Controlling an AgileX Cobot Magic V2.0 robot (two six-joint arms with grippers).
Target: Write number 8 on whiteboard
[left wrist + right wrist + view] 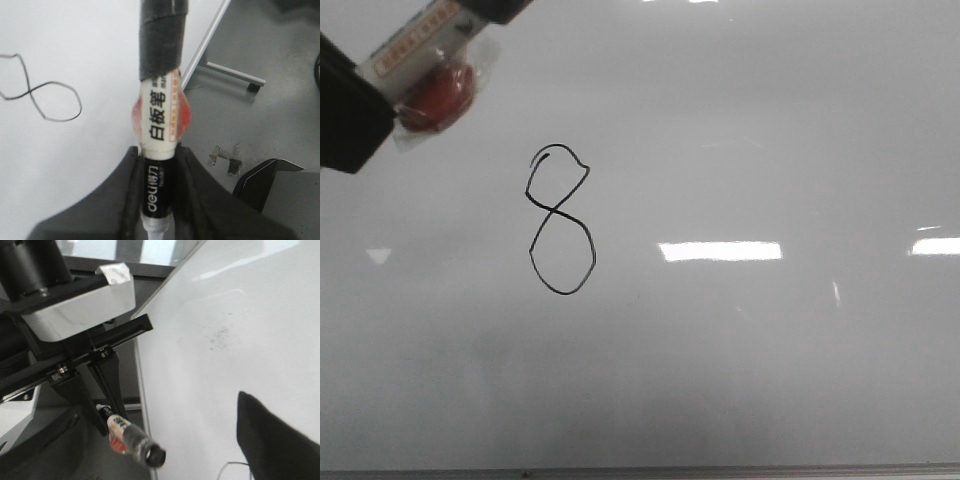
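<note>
On the whiteboard (740, 130) a finished number 8 (560, 222) is drawn in thin black line, a little left of the middle, with a small angular upper loop and a larger oval lower loop. Both loops look closed. The marker (425, 55) is held at the far left corner of the front view, apart from the figure, and its tip is not seen touching the board. In the left wrist view the left gripper (157, 195) is clenched on the black barrel of the marker, one finger on each side.

The right gripper (272, 440) is seen only as one dark finger near the board; its jaws are released.

The writing step is judged to be done, and the task to be almost complete. For the next move, it is judged that the marker should be drawn back from the board without touching the surface, so that no extra stroke is left.
</note>
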